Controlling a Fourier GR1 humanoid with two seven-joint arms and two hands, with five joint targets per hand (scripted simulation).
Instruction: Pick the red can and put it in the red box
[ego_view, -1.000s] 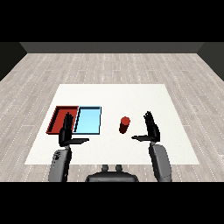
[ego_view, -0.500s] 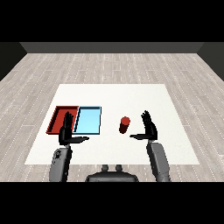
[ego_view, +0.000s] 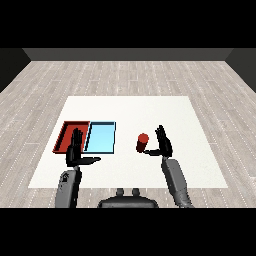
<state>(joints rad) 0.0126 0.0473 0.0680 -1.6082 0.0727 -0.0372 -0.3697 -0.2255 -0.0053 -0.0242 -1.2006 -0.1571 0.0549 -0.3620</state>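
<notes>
The can (ego_view: 142, 142) stood upright just left of the right hand (ego_view: 164, 143), near its thumb. That hand was open, fingers straight. The left hand (ego_view: 76, 152) was open too.

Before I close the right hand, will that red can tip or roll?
The red can stands upright and looks narrow, so a sideways nudge from the right hand could tip it. Its round side means it would probably roll once down.

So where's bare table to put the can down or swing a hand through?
Free: the far table strip beyond both trays, and the gap between blue tray and can. Crowded: right hand beside the can; left hand over the red tray's near edge.
</notes>
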